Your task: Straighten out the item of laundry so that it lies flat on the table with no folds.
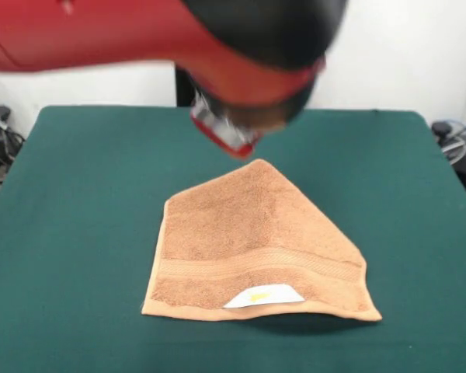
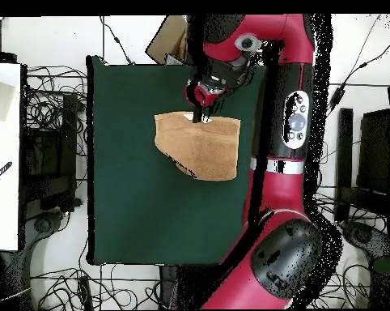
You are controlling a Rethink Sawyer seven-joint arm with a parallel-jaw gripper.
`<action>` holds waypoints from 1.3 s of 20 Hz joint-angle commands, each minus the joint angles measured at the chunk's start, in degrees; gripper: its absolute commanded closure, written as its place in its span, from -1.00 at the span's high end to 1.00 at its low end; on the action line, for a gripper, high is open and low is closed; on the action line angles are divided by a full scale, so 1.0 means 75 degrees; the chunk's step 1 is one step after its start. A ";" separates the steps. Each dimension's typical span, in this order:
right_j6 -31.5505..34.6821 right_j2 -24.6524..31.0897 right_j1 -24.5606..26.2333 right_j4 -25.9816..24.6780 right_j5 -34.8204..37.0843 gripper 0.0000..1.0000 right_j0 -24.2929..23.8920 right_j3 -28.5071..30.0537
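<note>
The item of laundry (image 1: pixel 248 241) is an orange-tan towel lying mid-table on the green table (image 1: pixel 78 233). Its near edge is straight, with a woven band and a white label (image 1: pixel 262 296) bearing a yellow mark. One far corner is folded in, so the outline rises to a peak and slopes down to the right. In the overhead view the towel (image 2: pixel 200 150) shows the same slanted edge at its lower left. My gripper (image 1: pixel 227 134) is blurred and hangs above the towel's peak, apart from the cloth; from overhead the gripper (image 2: pixel 200 113) sits over the towel's upper edge.
The red arm (image 2: pixel 275 162) runs along the table's right side in the overhead view. A cardboard box (image 2: pixel 167 40) stands off the table's top edge, and cables (image 2: pixel 52 121) and a white surface (image 2: pixel 4 154) lie off its left side.
</note>
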 commanded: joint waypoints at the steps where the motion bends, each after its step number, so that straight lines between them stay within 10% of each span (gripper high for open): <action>1: 0.3830 -0.1866 -0.0667 0.1288 -0.0722 1.00 -0.0424 0.2006; 26: 0.4970 -0.3179 -0.3259 0.3662 -0.3704 1.00 -0.1565 0.5874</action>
